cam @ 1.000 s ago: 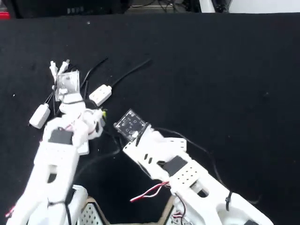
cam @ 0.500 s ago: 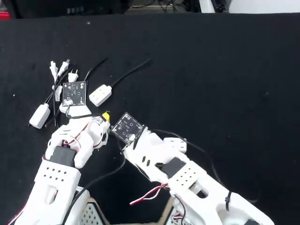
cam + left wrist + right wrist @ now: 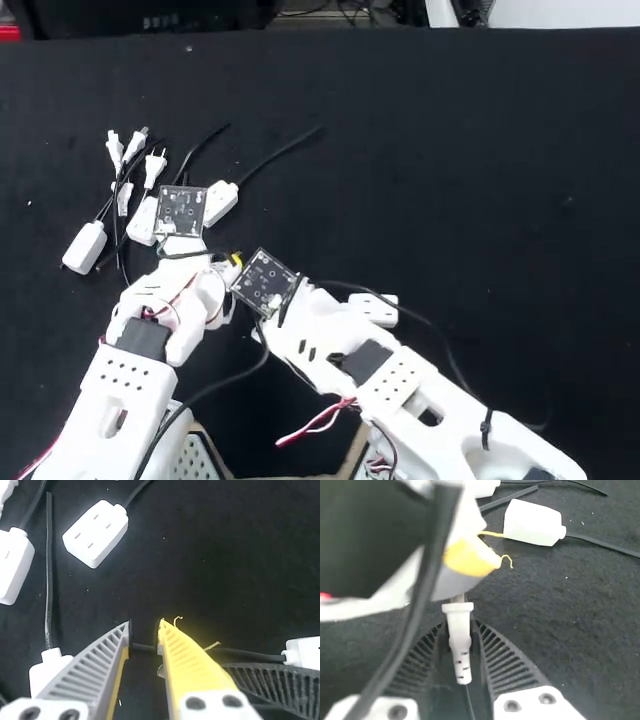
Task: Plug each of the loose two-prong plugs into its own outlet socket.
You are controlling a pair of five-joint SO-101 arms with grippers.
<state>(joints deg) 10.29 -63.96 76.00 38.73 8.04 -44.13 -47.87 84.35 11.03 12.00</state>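
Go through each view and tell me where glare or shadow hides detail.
High view: the white right arm glares against the black table, its surface detail washed out. Left wrist view: even light, the socket block shows its slots plainly. Right wrist view: the plug in the right gripper is bright; the left arm nearby lies in deep shadow.

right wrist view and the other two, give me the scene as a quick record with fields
right gripper: shut on a white two-prong plug
left gripper: jaws slightly apart, a thin black cable crossing the gap
plug's lead: runs back between the right gripper's fingers
free socket: white rectangular outlet socket, lying beyond the left gripper
other plugs: small white loose plugs, far left
surface: black cloth table
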